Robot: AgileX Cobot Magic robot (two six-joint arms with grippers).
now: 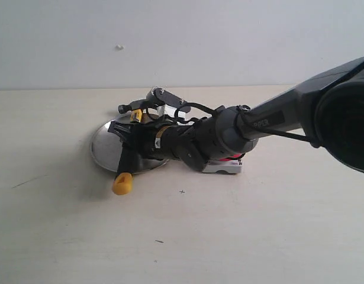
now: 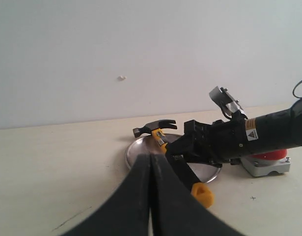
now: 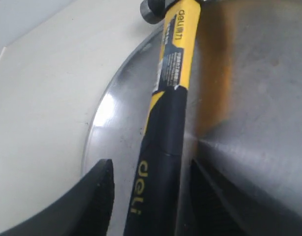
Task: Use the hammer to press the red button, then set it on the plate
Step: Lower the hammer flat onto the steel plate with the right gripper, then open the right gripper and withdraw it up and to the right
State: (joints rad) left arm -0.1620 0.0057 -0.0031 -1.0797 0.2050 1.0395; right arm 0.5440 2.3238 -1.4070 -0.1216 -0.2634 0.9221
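Note:
The hammer [image 1: 129, 161] lies across the silver plate [image 1: 103, 148], its dark head at the far rim and its yellow end past the near rim over the table. My right gripper [image 1: 140, 139] hovers low over the plate, open. In the right wrist view its fingers straddle the black handle [image 3: 163, 147] with a gap on each side, the plate [image 3: 249, 98] beneath. The red button [image 1: 232, 158] on its grey base sits just right of the plate, mostly hidden by the right arm. My left gripper [image 2: 151, 158] is shut on nothing and faces the hammer [image 2: 155, 128], the plate [image 2: 136, 151] and the button [image 2: 271, 155].
A pale wooden table [image 1: 229, 236] runs up to a plain white wall [image 1: 170, 41]. The right arm [image 1: 276, 121] reaches in from the right across the button. The left arm does not show in the exterior view.

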